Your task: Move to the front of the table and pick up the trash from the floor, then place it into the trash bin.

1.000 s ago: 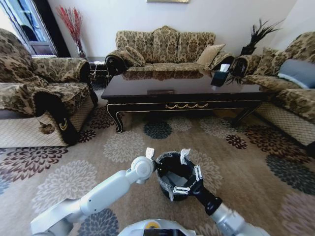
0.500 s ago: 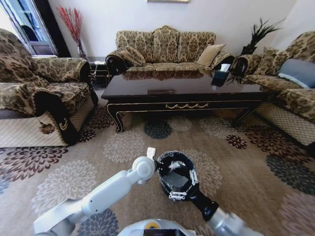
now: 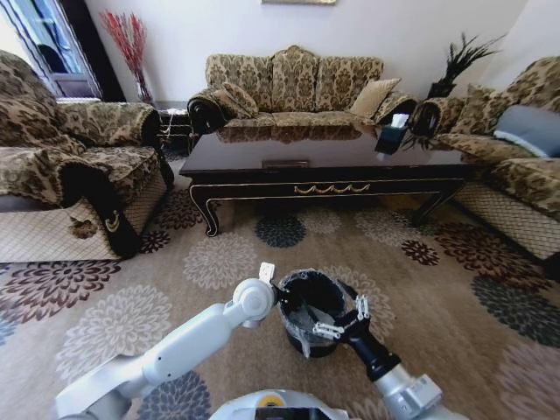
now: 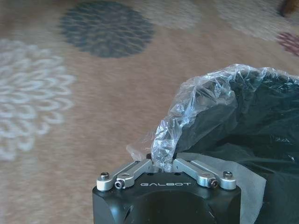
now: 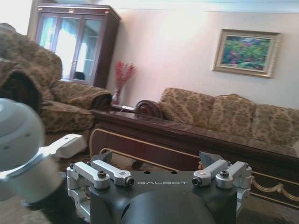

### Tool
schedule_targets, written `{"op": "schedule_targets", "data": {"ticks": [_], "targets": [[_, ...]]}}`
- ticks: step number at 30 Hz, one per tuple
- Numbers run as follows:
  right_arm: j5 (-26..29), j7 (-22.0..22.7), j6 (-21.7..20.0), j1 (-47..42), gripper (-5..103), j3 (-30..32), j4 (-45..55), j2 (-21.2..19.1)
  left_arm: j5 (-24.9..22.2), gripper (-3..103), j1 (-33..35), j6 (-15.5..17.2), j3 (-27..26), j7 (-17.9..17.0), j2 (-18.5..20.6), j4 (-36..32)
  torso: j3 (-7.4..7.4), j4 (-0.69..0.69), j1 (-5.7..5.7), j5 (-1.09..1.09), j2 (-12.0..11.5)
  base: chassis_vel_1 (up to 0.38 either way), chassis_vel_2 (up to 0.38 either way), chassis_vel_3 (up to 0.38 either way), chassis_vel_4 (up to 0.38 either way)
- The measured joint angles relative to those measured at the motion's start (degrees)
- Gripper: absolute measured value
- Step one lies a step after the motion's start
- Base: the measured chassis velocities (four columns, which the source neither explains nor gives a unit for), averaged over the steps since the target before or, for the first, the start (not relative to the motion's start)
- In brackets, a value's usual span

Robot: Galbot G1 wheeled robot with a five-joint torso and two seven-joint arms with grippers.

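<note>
The floor (image 3: 131,324) fills the lower half of the head view, and the worktop (image 3: 324,162) stands above the middle. The bin (image 3: 308,311) sits low in the middle, between both arms. The left pincer (image 4: 163,165) is pinched shut on the bin's liner (image 4: 196,102) at its left rim. The right pincer (image 3: 343,322) hangs at the bin's right rim, fingers apart and empty. The bin's dark inside shows a pale piece of trash.
</note>
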Motion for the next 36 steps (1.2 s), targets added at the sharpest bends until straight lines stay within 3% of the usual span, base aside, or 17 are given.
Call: {"op": "schedule_targets", "data": {"ticks": [4,8,14,20,23,28,36], "targets": [[5.83,4.51,-1.77,4.6,100,1.07,-4.08,-3.2,-0.02,2,0.62,0.0,-4.56,1.37,2.41,0.81,0.0,0.01,0.0,0.02,0.0,0.0,0.0,0.0,0.0],[16.51,9.02,-5.55,11.78,100,1.53,-10.06,-8.58,-1.35,2,1.28,-0.01,-11.98,2.9,6.5,1.57,0.0,0.01,0.0,0.03,0.0,0.0,0.0,0.0,0.0],[25.56,11.0,-9.49,21.48,100,-1.27,-19.92,-13.75,-1.76,2,6.66,-0.01,-20.91,5.27,11.85,0.78,0.0,0.0,0.0,0.01,0.0,0.0,0.0,0.0,0.0],[31.37,12.13,-13.68,30.23,100,-6.48,-33.23,-15.27,-0.03,2,15.09,-0.01,-28.11,8.45,18.65,-1.74,0.0,0.03,0.0,0.04,0.0,0.0,0.0,0.0,0.0],[34.07,13.0,-15.53,32.42,100,-8.69,-37.03,-15.28,0.86,2,18.41,0.01,-30.19,9.16,20.02,-3.18,0.0,0.03,0.0,0.01,0.0,0.0,0.0,0.0,0.0],[36.02,13.9,-17.87,35.67,100,-13.5,-43.29,-15.12,1.51,2,21.44,0.0,-32.02,9.31,19.93,-5.34,0.0,-0.02,0.0,0.01,0.0,0.0,0.0,0.0,0.0],[40.77,18.12,-23.97,44.25,100,-22.54,-53.26,-13.25,1.93,2,22.63,0.0,-31.85,8.92,19.12,-7.33,0.0,0.01,0.0,0.02,0.0,0.0,0.0,0.0,0.0]]}}
